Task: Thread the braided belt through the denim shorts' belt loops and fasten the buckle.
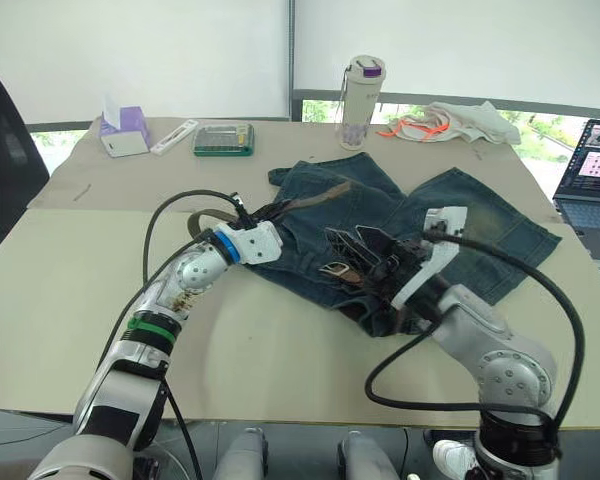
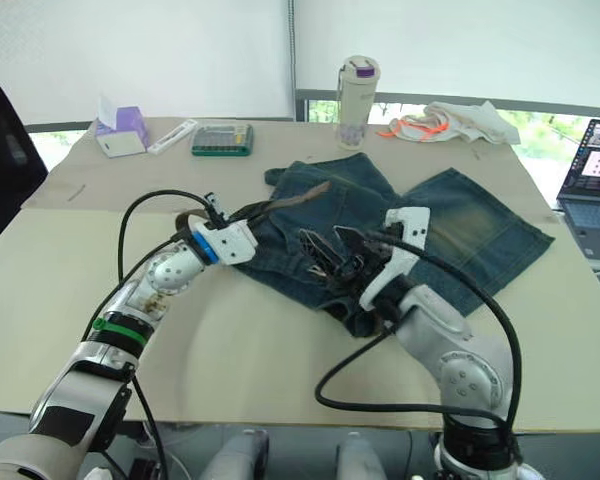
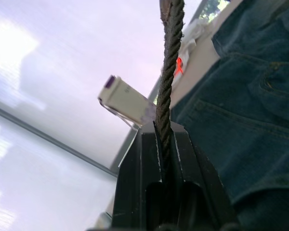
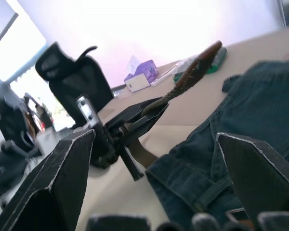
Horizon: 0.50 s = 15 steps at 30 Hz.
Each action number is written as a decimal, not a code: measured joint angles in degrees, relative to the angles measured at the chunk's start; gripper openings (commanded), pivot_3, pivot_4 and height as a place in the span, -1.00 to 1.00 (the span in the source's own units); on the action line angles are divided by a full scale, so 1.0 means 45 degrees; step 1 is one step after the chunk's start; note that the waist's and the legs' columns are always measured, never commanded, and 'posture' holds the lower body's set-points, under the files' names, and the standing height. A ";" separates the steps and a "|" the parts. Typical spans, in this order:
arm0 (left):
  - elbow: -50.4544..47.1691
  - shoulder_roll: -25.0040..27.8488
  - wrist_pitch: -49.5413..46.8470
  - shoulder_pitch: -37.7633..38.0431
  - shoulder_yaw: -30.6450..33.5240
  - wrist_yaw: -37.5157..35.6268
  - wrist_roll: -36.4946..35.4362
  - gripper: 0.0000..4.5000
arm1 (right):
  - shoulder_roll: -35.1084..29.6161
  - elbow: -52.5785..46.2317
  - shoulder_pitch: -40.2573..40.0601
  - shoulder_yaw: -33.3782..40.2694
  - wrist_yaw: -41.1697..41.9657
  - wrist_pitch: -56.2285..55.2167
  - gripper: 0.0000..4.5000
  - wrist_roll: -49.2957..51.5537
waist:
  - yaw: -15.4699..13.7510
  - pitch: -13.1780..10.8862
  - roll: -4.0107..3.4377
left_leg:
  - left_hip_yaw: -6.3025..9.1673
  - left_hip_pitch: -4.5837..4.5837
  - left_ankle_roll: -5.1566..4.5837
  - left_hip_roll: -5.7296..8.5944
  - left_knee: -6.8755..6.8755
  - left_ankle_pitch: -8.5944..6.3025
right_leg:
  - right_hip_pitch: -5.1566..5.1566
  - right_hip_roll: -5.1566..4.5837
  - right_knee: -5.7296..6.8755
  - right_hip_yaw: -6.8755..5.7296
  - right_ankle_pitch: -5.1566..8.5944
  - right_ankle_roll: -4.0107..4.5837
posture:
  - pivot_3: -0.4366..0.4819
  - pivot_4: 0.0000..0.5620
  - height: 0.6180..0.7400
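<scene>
Now left hand clamps braided belt — right hand spread over denim shorts.

Denim shorts lie flat on the table, waistband toward the robot. Left gripper at the waistband's left end, closed on the braided belt, which runs up across the denim. Right gripper over the waistband middle, fingers spread.

Legible text: none.
Laptop screen: content too small to read.
Tissue box: no readable print.
</scene>
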State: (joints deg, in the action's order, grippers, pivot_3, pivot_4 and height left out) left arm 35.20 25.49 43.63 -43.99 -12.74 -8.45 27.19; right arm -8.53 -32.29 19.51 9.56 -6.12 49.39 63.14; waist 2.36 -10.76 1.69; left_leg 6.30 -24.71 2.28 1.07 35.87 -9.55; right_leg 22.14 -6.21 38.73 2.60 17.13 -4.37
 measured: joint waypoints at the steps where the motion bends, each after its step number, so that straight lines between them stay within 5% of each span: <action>1: -0.0086 -0.0007 0.0055 0.0050 -0.0030 0.0332 0.0259 -0.99 | 0.0194 0.0099 0.0012 0.0122 -0.0493 -0.0004 1.00 0.0408 | 0.0010 0.0000 0.0000 | -0.0001 -0.0001 0.0000 -0.0001 -0.0001 0.0000 | 0.0007 0.0000 0.0012 0.0000 0.0000 0.0000 | -0.05 -0.47 1.00; 6: -0.0566 -0.0057 0.0537 0.0265 -0.0650 0.1593 0.1774 -0.99 | 0.0720 0.0524 0.0934 0.0641 -0.2854 -0.0227 1.00 0.2399 | 0.0083 0.0001 -0.0005 | -0.0003 0.0012 -0.0006 -0.0005 -0.0004 0.0005 | 0.0031 0.0002 0.0054 -0.0002 0.0001 -0.0001 | -0.05 -0.47 1.00; 15: -0.0611 -0.0070 0.0549 0.0266 -0.0935 0.2017 0.2103 -1.00 | 0.0498 0.0844 0.0984 0.0538 -0.3758 -0.0596 -0.29 0.3176 | 0.0085 0.0001 -0.0007 | -0.0004 0.0012 -0.0008 -0.0005 -0.0005 0.0007 | 0.0031 0.0005 0.0054 -0.0003 0.0002 -0.0003 | -0.05 -0.47 1.00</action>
State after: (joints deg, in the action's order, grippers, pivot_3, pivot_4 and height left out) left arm 32.45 25.17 46.10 -42.80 -16.94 0.62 36.65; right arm -6.29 -28.49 23.94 11.98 -23.03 46.71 77.43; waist 2.74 -10.75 1.66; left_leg 6.29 -24.66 2.25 1.05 35.85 -9.52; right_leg 22.27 -6.19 38.97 2.59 17.14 -4.38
